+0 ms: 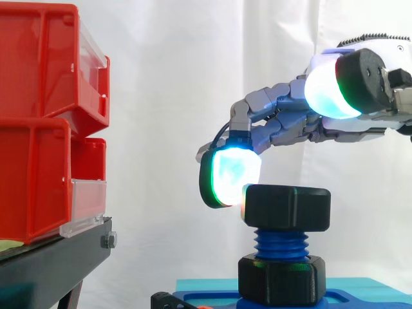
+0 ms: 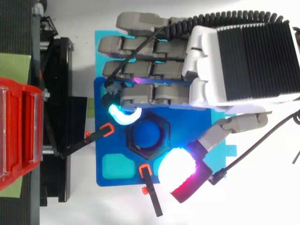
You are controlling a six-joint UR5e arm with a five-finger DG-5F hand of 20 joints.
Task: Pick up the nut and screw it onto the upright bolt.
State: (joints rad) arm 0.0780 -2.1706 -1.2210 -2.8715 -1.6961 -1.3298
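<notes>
The black hexagonal plastic nut (image 1: 288, 206) sits level on top of the upright blue threaded bolt (image 1: 281, 243), probably so the first threads can catch. The hand (image 1: 290, 122) reaches in from the right, fingers curled over the nut. One cyan fingertip pad (image 1: 233, 172) presses its left face. The thumb pad (image 2: 177, 171) hangs above its near side, seemingly not touching.
</notes>
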